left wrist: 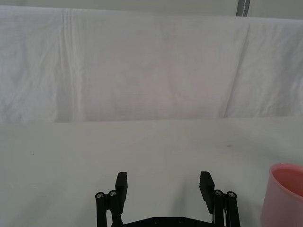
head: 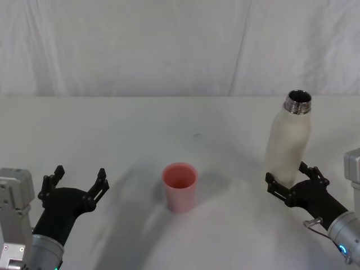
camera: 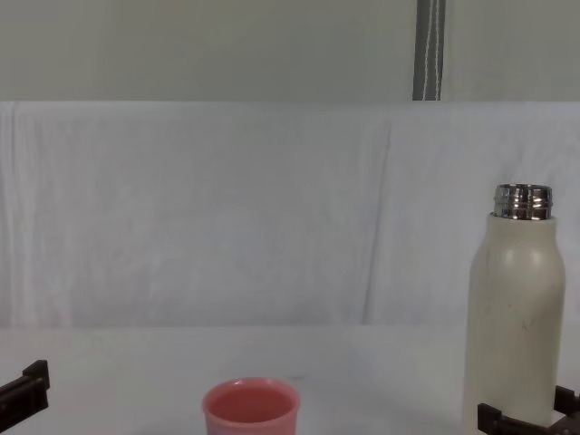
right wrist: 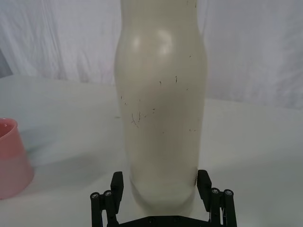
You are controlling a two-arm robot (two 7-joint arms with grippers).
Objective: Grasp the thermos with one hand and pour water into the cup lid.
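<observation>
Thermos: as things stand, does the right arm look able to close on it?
Probably yes. The right gripper is open, its fingers on either side of the base of the upright thermos. The cup lid stands apart toward the left.

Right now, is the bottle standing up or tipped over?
Upright: the bottle stands on the table with its open steel neck at the top.

White table (head: pixel 112 129) spanning the foreground, backed at 12 o'clock by a creased white cloth backdrop (head: pixel 169 45), with a grey vertical pole (camera: pixel 429 50) rising behind it at 1 o'clock.
</observation>
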